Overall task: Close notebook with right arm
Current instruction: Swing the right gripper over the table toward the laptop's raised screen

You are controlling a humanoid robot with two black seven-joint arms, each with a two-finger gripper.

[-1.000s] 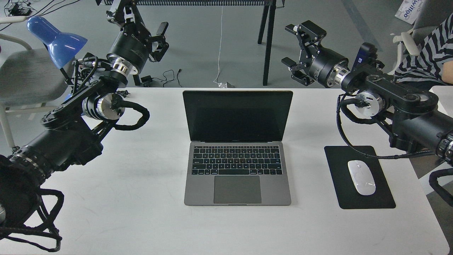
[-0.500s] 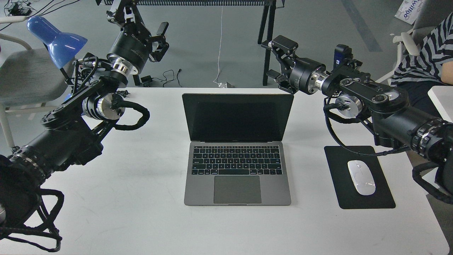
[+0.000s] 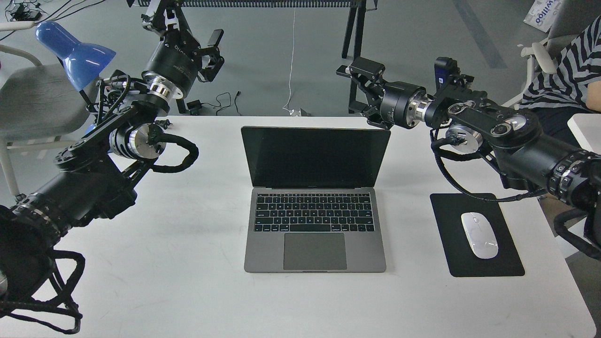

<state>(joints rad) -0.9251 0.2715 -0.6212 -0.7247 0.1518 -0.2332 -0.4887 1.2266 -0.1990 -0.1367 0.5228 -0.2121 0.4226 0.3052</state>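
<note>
The notebook (image 3: 314, 220) is a slim grey laptop that lies open in the middle of the white table (image 3: 188, 281), its dark screen (image 3: 314, 157) facing me. My right arm (image 3: 493, 126), with a blue module near its wrist, reaches in from the right. Its gripper (image 3: 358, 91) is open and sits just behind and above the lid's top right corner. Its lower finger looks close to or touching the lid's back; I cannot tell which. My left gripper (image 3: 190, 33) is open and empty, raised beyond the table's far left.
A white mouse (image 3: 479, 234) lies on a black mouse pad (image 3: 474, 263) right of the laptop. A blue desk lamp (image 3: 75, 49) and a grey chair (image 3: 33, 101) stand at far left. A person in a striped shirt (image 3: 563, 70) sits at far right. Black table legs (image 3: 355, 47) stand behind.
My right arm has swung left, bringing its gripper from right of the laptop to behind the lid's top right corner. The lid's top edge sits slightly lower. The left arm has not moved.
</note>
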